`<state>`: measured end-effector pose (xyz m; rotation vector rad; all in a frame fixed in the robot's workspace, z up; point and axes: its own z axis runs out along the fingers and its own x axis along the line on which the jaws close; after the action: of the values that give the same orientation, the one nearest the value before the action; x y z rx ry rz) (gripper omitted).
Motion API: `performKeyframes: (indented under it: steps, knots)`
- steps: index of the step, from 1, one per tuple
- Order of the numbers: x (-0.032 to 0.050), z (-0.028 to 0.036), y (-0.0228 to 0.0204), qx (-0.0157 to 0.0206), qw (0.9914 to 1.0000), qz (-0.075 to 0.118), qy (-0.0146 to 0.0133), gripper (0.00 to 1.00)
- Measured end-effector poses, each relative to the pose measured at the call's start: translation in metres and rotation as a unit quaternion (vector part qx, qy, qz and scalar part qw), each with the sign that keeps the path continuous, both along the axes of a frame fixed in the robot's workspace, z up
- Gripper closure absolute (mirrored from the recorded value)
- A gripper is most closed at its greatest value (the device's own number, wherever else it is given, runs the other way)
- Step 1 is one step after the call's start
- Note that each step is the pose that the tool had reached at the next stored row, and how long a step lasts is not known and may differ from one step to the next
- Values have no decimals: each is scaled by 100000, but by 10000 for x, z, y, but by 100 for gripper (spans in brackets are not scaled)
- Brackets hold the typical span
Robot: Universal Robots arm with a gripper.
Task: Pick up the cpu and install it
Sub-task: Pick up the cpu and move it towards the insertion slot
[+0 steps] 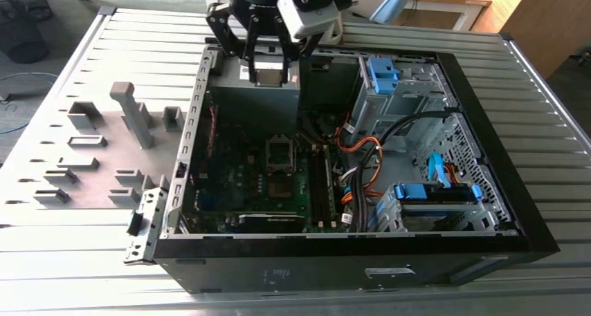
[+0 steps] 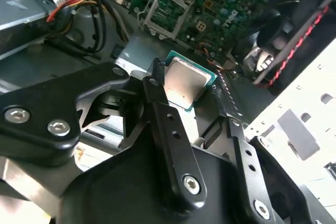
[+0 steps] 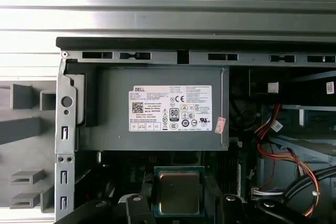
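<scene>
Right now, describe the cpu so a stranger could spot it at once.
Start at the open computer case and find the grey power supply inside. Near it the claw grips the cpu: a small flat square with silver top and green rim, between black fingers.

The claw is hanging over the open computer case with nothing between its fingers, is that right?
Not quite. The gripper does hang over the open computer case, but it is not empty: it is shut on the cpu, a small square chip with a silver-grey metal top. You can see the chip held between the black fingers in both wrist views.
</scene>
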<state>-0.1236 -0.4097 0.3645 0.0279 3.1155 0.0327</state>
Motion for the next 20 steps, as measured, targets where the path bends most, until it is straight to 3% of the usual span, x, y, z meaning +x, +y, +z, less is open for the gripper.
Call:
performKeyframes:
  steps: [20]
  knots:
    - [434,-16,0,2,100000,3,59,53]
